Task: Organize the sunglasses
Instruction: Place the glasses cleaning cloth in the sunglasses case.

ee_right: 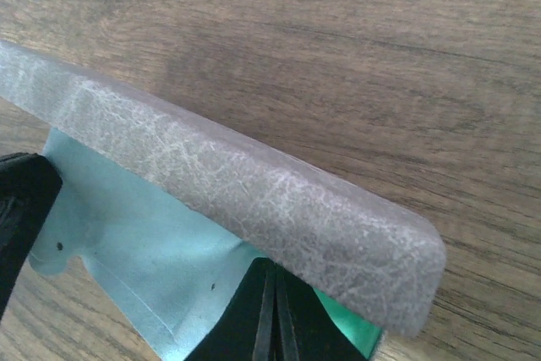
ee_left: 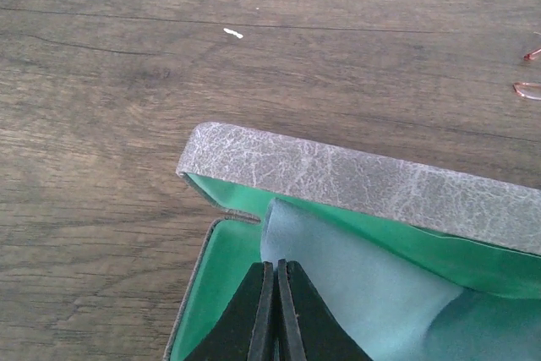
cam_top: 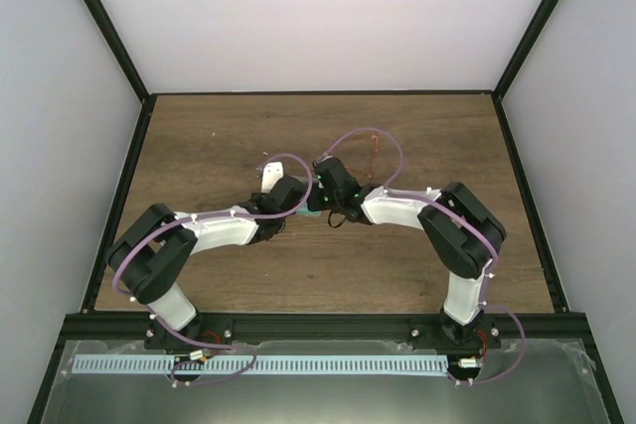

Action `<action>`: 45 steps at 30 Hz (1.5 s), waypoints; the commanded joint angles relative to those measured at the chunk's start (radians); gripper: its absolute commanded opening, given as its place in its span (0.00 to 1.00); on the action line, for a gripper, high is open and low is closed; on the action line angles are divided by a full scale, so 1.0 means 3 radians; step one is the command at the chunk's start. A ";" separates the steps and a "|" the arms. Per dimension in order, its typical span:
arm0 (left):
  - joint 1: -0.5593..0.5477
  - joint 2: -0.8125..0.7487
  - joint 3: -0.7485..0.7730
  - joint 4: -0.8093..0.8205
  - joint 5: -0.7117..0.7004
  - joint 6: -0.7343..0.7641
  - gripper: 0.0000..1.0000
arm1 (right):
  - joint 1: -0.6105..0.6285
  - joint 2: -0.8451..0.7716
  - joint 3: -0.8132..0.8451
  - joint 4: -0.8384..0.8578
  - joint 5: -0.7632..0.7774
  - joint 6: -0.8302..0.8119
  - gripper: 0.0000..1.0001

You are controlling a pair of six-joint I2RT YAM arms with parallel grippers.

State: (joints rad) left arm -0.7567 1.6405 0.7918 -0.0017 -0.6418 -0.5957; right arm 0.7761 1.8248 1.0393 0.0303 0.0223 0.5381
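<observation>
At mid-tabletop (cam_top: 219,146), top view: both arms meet over the case (cam_top: 316,209). The sunglasses (cam_top: 371,153) lie just beyond it toward the far edge, not touching it.

Left wrist view: your left fingers (ee_left: 256,314) are closed tip to tip over the pale blue cloth (ee_left: 355,276), soft and creased, in the green-lined case. Whether they pinch it, cannot tell. The lid (ee_left: 363,179) is grey, crackled leather-look, and stands open.

Right wrist view: your right fingers (ee_right: 252,319) are likewise closed, at the cloth's edge.

Judgement: the thin red wire frame is likely light, springy and easily bent. Take hold at the bridge or a hinge corner, not mid-arm.
</observation>
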 commanded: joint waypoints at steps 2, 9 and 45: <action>0.0061 0.0021 -0.0064 0.0140 0.0064 0.0054 0.04 | 0.0031 0.0078 0.0144 -0.0023 -0.0008 -0.0045 0.01; 0.0063 -0.0216 -0.0212 0.0121 0.0114 0.0017 0.04 | 0.0036 -0.0114 0.0038 0.0000 -0.0097 -0.0034 0.01; 0.0066 -0.0180 -0.0168 0.0148 -0.0129 0.0052 0.04 | 0.0052 -0.0281 -0.0048 0.0006 0.0015 -0.0064 0.01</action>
State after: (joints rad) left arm -0.7418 1.5841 0.7124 0.0292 -0.6483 -0.5930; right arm 0.7826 1.7718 1.0214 0.0311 0.0048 0.5335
